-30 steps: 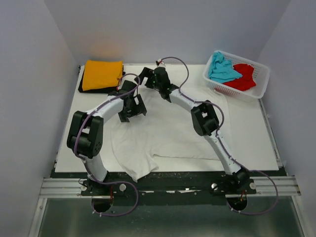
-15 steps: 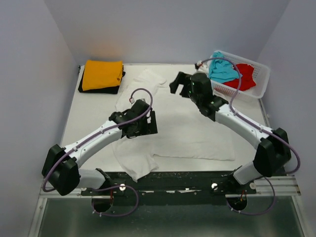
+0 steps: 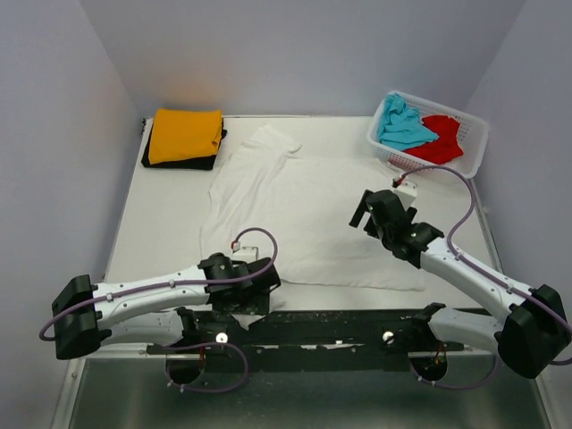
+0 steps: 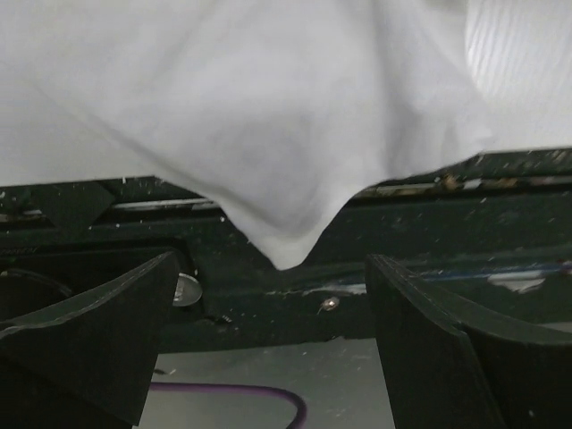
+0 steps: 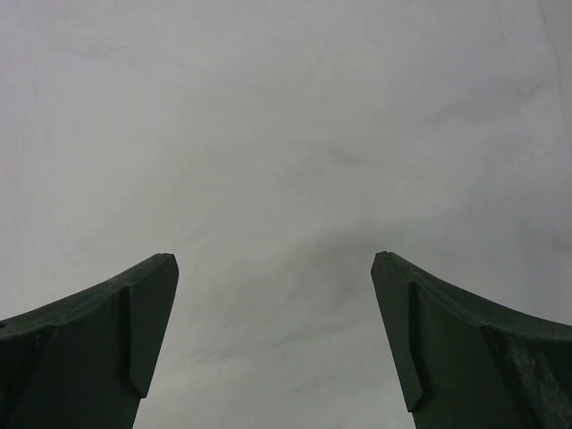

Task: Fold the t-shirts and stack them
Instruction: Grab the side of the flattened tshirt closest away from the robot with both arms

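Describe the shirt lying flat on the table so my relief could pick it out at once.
Start from the white table and look at its middle. The white t-shirt lies spread there, one corner drooping over the near edge. It alone is laid open: the orange-yellow shirt sits folded far left, the turquoise shirt and red shirt are bunched in the basket.

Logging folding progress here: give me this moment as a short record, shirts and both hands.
white t-shirt: spread on the table, one corner hanging over the near edge
orange-yellow shirt: folded, atop the black shirt, far left corner
turquoise shirt, red shirt: crumpled in the basket
left hand: open, facing the hanging corner
right hand: open, above the white t-shirt
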Motion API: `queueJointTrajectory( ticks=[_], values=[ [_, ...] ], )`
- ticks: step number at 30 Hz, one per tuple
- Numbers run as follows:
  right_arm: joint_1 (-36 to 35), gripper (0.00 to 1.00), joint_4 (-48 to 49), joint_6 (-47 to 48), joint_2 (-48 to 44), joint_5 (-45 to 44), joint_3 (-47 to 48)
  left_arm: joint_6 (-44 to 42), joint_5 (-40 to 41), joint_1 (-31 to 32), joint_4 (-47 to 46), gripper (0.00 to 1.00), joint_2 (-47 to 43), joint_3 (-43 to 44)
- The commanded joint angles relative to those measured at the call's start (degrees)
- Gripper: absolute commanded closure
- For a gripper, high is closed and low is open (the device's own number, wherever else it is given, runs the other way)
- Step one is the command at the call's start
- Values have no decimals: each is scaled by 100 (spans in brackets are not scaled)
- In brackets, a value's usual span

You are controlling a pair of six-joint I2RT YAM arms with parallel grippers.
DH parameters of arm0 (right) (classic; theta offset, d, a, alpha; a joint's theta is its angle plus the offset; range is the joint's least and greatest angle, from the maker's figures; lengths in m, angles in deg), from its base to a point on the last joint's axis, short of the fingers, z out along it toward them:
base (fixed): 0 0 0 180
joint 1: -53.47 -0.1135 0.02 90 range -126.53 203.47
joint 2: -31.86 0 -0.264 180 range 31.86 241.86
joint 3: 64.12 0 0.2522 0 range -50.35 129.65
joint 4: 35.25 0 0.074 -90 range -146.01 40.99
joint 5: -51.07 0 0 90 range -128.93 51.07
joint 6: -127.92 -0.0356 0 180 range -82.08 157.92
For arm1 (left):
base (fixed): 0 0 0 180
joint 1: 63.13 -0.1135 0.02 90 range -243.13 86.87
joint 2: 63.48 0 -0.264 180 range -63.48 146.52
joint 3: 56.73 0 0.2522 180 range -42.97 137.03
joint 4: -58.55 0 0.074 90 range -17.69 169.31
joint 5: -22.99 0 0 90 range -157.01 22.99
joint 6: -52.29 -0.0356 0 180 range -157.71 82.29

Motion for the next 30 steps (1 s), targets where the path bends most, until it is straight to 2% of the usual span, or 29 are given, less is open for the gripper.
queueJointTrajectory(
  ticks=[1, 5, 10, 11, 16, 19, 20, 25, 30],
  values=[
    [0, 0, -534, -433, -212, -681, -408, 520, -266, 629, 64, 17, -260, -368],
    [7, 0, -550, -551, -84, -674, -483, 221, -505, 794, -697, 20, 138, -520],
    [12, 0, -607, -612, -79, -596, -419, 344, -100, 800, -496, 28, 844, -383],
    [7, 0, -638, -648, -122, -583, -439, 391, -74, 790, -476, 33, 961, -383],
    [9, 0, -1083, -909, -581, -400, -568, 901, 470, 791, 83, 70, 1406, -197],
    [7, 0, -1449, -1131, -901, -331, -623, 948, 632, 791, 205, 97, 1413, -80],
    [7, 0, -1576, -1187, -987, -291, -628, 975, 700, 787, 280, 100, 1367, -38],
    [7, 0, -2402, -1510, -1321, 261, -624, 883, 947, 785, 630, 100, 1121, 179],
    [8, 0, -3270, -2440, -1559, 407, -804, 491, 926, 786, 450, 100, 984, 351]
  ],
)
